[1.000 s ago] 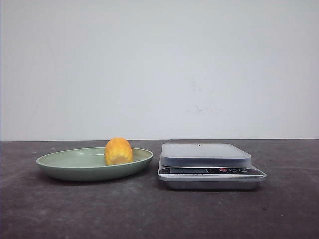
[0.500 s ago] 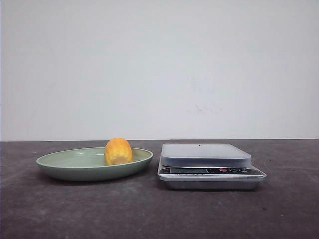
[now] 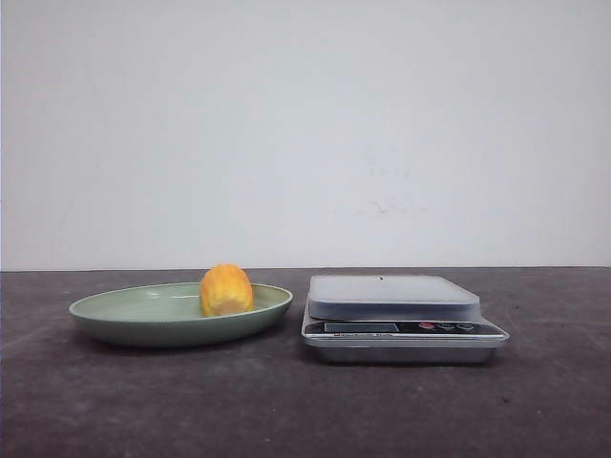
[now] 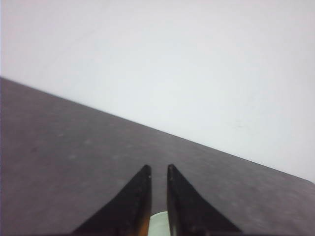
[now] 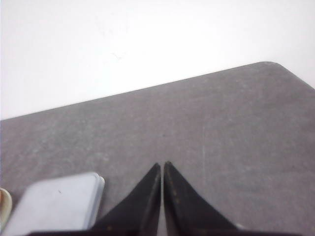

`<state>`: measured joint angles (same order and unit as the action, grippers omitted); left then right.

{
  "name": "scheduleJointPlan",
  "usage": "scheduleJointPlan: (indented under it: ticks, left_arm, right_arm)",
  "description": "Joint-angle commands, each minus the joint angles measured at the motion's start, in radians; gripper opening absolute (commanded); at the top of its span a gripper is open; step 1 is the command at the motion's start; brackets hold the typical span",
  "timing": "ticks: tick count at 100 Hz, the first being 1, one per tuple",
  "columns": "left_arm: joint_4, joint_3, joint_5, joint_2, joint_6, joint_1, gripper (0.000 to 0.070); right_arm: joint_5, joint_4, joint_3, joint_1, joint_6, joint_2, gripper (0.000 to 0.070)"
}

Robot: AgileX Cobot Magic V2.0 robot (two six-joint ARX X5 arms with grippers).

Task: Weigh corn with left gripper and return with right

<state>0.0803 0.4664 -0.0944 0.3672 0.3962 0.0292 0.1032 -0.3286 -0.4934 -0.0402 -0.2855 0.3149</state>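
A line of print is seen on the scale's (image 3: 405, 329) front panel beside its display, but it is too small to be read. Neither arm is caught in the front view. The plate (image 3: 124, 320) is cut to a pale sliver in the left wrist view. The corn (image 3: 226, 290), a stubby yellow-orange chunk, is seen resting in the plate, left of the scale. The left gripper (image 4: 157, 169) is held slightly parted, empty; the right gripper (image 5: 162, 165) is closed, its tips nearly touching.
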Motion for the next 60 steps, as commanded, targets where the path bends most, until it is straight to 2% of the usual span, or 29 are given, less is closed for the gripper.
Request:
scheduleJointPlan:
  ticks: [1,5,9,12,15,16,30,47,60]
  left_arm:
    - [0.012,0.087,-0.041,0.068,0.001,-0.001,0.0124]
    - [0.022,0.139,-0.066,0.111,0.001,-0.001,0.0262]
    - [0.033,0.190,-0.079,0.150,0.001,0.000,0.0384]
    - [0.040,0.226,-0.093,0.178,0.002,0.000,0.0438]
    - [0.056,0.269,-0.112,0.209,0.003,0.002,0.0464]
    - [0.059,0.276,-0.114,0.214,0.003,0.002,0.0467]
    - [0.196,0.446,-0.145,0.314,-0.008,0.023,0.0477]
    - [0.349,0.601,-0.145,0.419,-0.138,0.075,0.0476]
    - [0.369,0.659,-0.142,0.512,-0.148,0.140,0.0474]
  right_arm:
    - [0.043,0.000,-0.077,0.000,-0.015,0.050,0.0007]
    - [0.066,-0.012,-0.121,0.000,-0.013,0.080,0.0059]
    - [0.085,-0.018,-0.161,0.000,-0.012,0.111,0.0192]
    - [0.098,-0.020,-0.189,0.000,-0.009,0.132,0.0318]
    - [0.112,-0.025,-0.221,0.002,-0.001,0.154,0.0430]
    - [0.114,-0.027,-0.230,0.003,0.000,0.159,0.0447]
    - [0.114,-0.079,-0.337,0.028,0.038,0.215,0.0457]
    - [0.117,-0.124,-0.423,0.064,0.048,0.246,0.0457]
    - [0.118,-0.137,-0.440,0.080,0.061,0.246,0.0457]
